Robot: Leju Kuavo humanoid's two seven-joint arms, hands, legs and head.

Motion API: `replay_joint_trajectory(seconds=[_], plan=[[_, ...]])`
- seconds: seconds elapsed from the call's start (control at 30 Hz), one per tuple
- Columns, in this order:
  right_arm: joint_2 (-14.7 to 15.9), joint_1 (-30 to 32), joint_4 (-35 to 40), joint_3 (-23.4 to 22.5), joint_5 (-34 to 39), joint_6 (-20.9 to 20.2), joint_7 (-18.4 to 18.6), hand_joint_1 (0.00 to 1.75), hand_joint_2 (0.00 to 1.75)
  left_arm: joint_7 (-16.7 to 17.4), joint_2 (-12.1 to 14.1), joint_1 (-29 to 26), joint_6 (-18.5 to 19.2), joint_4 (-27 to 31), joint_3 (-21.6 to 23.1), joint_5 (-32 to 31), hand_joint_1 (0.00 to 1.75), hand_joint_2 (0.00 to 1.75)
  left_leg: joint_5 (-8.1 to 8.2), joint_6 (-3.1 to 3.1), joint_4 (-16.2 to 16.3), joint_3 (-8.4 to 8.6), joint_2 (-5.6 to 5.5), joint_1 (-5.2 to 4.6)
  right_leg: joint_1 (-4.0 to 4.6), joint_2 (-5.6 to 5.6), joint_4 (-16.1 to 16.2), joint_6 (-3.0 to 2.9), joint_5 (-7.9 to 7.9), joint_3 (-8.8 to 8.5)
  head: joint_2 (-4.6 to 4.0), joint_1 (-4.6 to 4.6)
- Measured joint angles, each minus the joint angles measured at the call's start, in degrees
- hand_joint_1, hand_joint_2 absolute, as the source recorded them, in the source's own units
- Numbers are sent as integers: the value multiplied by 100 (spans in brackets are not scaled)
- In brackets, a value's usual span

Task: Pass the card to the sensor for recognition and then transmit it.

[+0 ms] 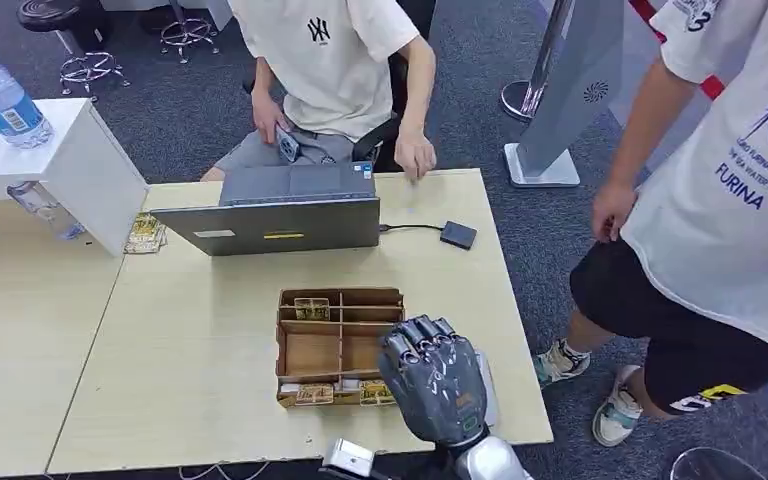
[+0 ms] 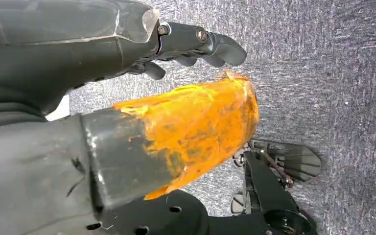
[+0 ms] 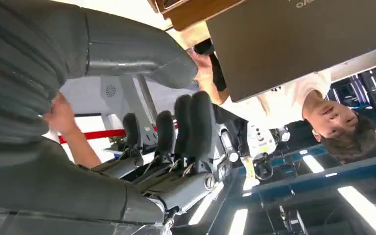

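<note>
Risk first: my right robot hand (image 1: 432, 378) hovers bare, fingers apart, over the brown compartmented cardboard tray (image 1: 310, 352); a clumsy descent could shove it or snag a divider. Gold-printed cards (image 1: 312, 308) lie in its far and near slots. Small black sensor box (image 1: 458, 235) sits well apart by the grey laptop (image 1: 280, 222). Left robot hand (image 2: 196, 46) hangs open, holding nothing. Pale wooden table (image 1: 190, 380), grey carpet (image 1: 520, 100), two people close.
</note>
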State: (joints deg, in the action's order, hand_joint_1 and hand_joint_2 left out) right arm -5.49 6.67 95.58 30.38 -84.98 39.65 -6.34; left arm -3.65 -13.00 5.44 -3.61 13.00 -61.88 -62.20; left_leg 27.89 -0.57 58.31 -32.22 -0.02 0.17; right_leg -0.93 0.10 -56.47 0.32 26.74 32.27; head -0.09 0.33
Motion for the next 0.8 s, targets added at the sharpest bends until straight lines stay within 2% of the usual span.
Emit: replay_joint_trajectory(seconds=[0.17, 0.3, 0.53, 0.6, 0.67, 0.77, 0.8], plan=[[0, -56, -149, 0, 33, 0, 2, 91, 175, -2, 0, -1, 2, 0, 0, -11, 0, 0, 0, 0, 0, 0, 0, 0, 0, 0, 0, 0, 0, 0, 0, 0], [0, -82, -242, 2, 68, 0, 0, 87, 175, 0, 0, 0, 2, 0, 0, -20, 0, 0, 0, 0, 0, 0, 0, 0, 0, 0, 0, 0, 0, 0, 0, 0], [-20, -154, -437, 9, 142, 0, -50, 94, 175, 0, 0, 0, 13, 0, -2, -66, 0, 0, 0, 0, 0, 0, 0, 0, 0, 0, 0, 0, 0, 0, 0, -2], [-35, -187, -507, 7, 162, 2, -68, 106, 175, 0, 0, 0, 20, 0, -2, -79, 0, 0, 0, 0, 0, 0, 0, 0, 0, 0, 0, 0, 0, 0, 0, 0], [-52, -228, -579, 0, 186, 0, -92, 108, 175, 0, 0, 0, 42, 0, 0, -81, 0, 0, 0, 0, 0, 0, 0, 0, 0, 0, 0, 0, 0, 0, 0, -2], [-85, -294, -703, -7, 205, 0, -105, 91, 175, -2, 0, 0, 50, 0, -2, -94, 0, 0, 0, 0, 0, 0, 0, 0, 0, 0, 0, 0, 0, -1, 0, -2], [-98, -328, -756, -9, 212, 2, -107, 99, 175, 0, 0, 1, 50, 0, 0, -101, 0, 0, -1, 0, 0, 0, 0, 0, 0, 0, 0, 0, 0, -1, 0, 0]])
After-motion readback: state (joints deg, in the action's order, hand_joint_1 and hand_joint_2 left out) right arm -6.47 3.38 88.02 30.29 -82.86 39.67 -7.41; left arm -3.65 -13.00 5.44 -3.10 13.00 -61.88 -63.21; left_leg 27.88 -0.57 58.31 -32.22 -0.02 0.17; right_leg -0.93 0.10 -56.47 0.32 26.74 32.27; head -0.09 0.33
